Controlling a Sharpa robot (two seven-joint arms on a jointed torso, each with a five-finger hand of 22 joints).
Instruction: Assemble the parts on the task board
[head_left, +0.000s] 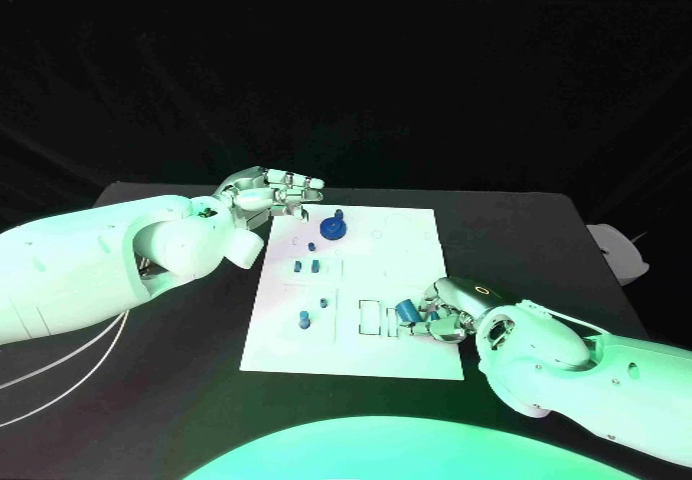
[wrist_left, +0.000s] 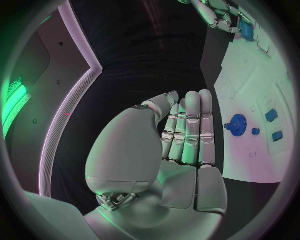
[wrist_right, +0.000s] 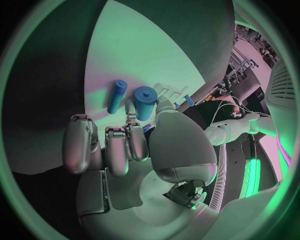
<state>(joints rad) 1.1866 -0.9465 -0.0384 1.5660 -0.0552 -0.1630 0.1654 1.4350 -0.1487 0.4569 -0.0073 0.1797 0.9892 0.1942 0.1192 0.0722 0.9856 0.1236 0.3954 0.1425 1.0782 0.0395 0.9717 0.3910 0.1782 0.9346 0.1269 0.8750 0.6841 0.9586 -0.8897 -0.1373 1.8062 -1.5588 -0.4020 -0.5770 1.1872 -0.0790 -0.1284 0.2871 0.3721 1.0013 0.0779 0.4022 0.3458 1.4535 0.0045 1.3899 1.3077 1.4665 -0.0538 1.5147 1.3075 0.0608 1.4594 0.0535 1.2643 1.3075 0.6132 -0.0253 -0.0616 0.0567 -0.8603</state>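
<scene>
The white board (head_left: 361, 320) lay in the middle of the black table (head_left: 534, 230), with small blue pieces spread over it. A round blue gear (head_left: 333, 229) sat near the board's far end; the left wrist view showed it too (wrist_left: 236, 123), with a small blue knob (wrist_left: 255, 131) just beside it and two little blue blocks (wrist_left: 274, 125) a bit further along the board. Another small blue peg (head_left: 304, 320) stood toward the near left part of the board.

The left hand (head_left: 271, 190) hung over the bare table just off the board's far left corner. Its fingers (wrist_left: 190, 130) were held straight and close side by side, and it held nothing.

The right hand (head_left: 441, 312) hung well above the board's near right part, by the slots there. It pinched a short blue cylinder (wrist_right: 144, 101) between thumb and fingertips. A second, slimmer blue cylinder (wrist_right: 116, 96) was held in the same hand's fingers just beside the first; whether the two touched was hard to tell
</scene>
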